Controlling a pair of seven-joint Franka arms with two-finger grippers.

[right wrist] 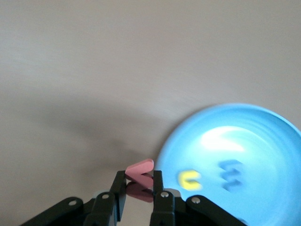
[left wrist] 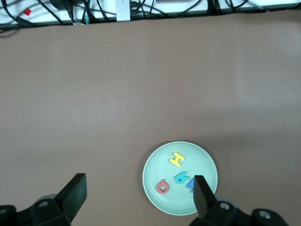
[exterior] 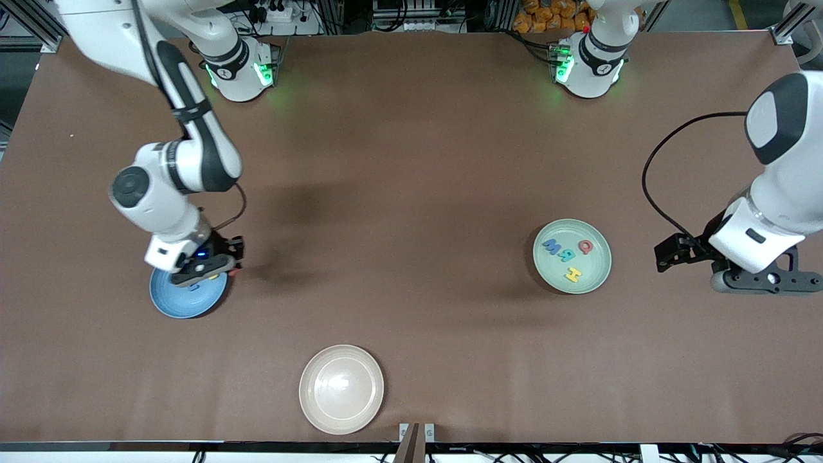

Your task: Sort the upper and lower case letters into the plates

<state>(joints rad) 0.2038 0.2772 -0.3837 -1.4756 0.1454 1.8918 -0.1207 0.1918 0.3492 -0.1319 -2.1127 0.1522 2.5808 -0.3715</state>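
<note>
The sky blue plate (exterior: 180,302) lies near the right arm's end of the table. My right gripper (exterior: 215,269) hangs low over its rim, shut on a red letter (right wrist: 139,175) just outside the rim. In the right wrist view the blue plate (right wrist: 235,141) holds a yellow letter (right wrist: 189,180) and a blue letter (right wrist: 230,170). The mint green plate (exterior: 595,273) holds a blue W (exterior: 551,245), teal R (exterior: 566,255), red Q (exterior: 585,245) and yellow H (exterior: 573,275). My left gripper (exterior: 765,281) moves open, high beside the mint plate (left wrist: 157,169).
A cream-beige plate (exterior: 341,388) lies empty near the table's front edge, nearer to the camera than the other two plates. Cables and the table's edge (left wrist: 141,16) show in the left wrist view.
</note>
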